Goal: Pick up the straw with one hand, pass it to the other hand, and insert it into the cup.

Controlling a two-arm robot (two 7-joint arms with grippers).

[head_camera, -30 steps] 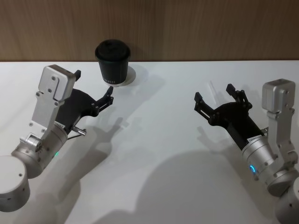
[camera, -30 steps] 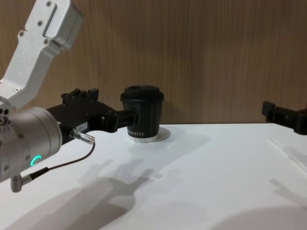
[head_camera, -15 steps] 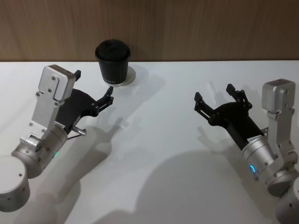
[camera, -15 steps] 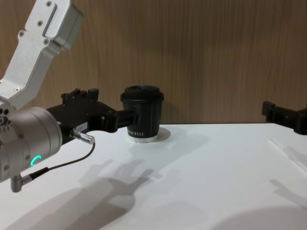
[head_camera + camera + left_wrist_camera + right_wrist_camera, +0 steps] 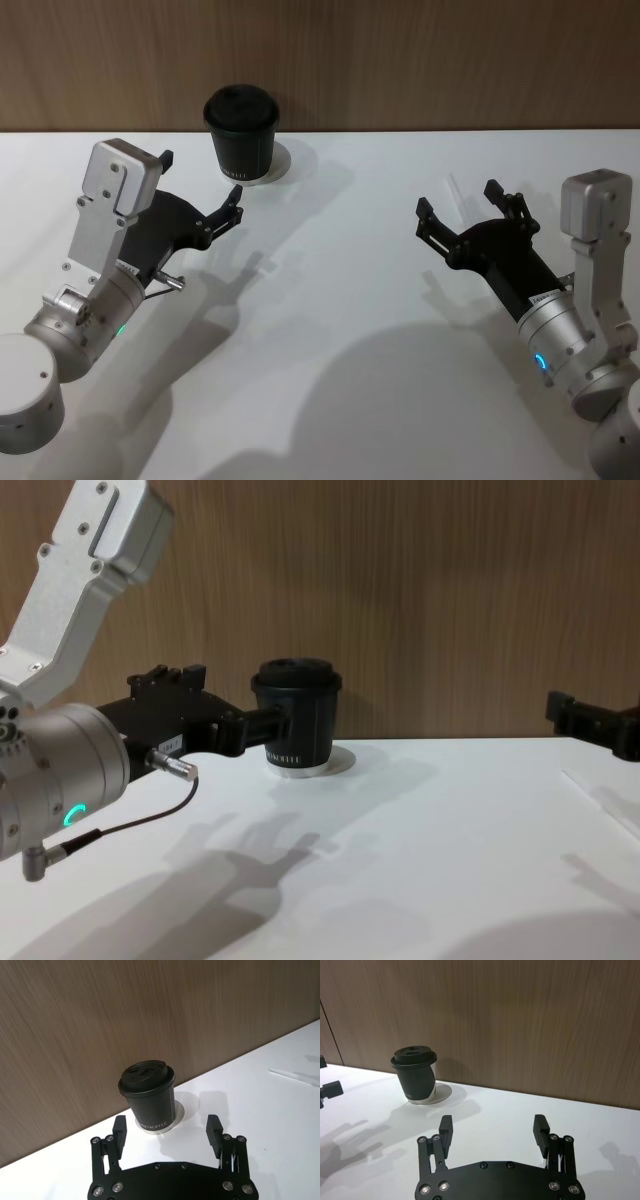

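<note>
The black lidded cup (image 5: 242, 135) stands upright at the back of the white table, left of centre. My left gripper (image 5: 202, 182) hovers just in front of it and to its left, open and holding nothing; the left wrist view looks past its spread fingers (image 5: 120, 1125) at the cup (image 5: 147, 1095). On the right side the thin white straw (image 5: 452, 184) lies flat on the table, seen faintly as a pale line (image 5: 295, 1076). My right gripper (image 5: 457, 197) hangs open above the straw, apart from it, with nothing between its fingers (image 5: 540, 1127).
A white rim runs round the bottom of the cup. A wood-panel wall (image 5: 400, 60) closes off the back edge of the table. Bare white tabletop (image 5: 330, 260) stretches between the two arms and toward the front.
</note>
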